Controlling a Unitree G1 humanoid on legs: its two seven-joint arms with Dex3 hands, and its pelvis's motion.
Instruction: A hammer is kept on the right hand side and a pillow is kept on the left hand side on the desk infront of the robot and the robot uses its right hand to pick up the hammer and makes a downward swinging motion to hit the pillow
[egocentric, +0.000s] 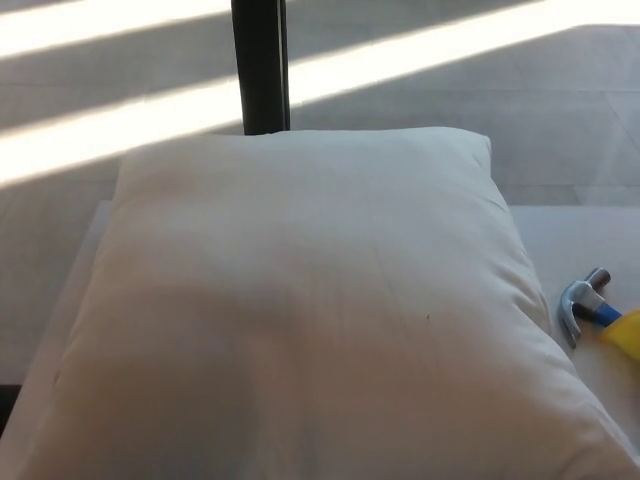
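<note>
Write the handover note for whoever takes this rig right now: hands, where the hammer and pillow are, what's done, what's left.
Hands: neither the left nor the right hand is in the head view.
Pillow: white, lying flat on the desk, filling most of the picture.
Hammer: lying on the desk at the pillow's right edge, metal head toward the pillow, blue and yellow handle running out of frame to the right.
Done: nothing visible; the hammer has not been picked up.
Left: grasp the hammer with the right hand, lift it, swing down onto the pillow.
</note>
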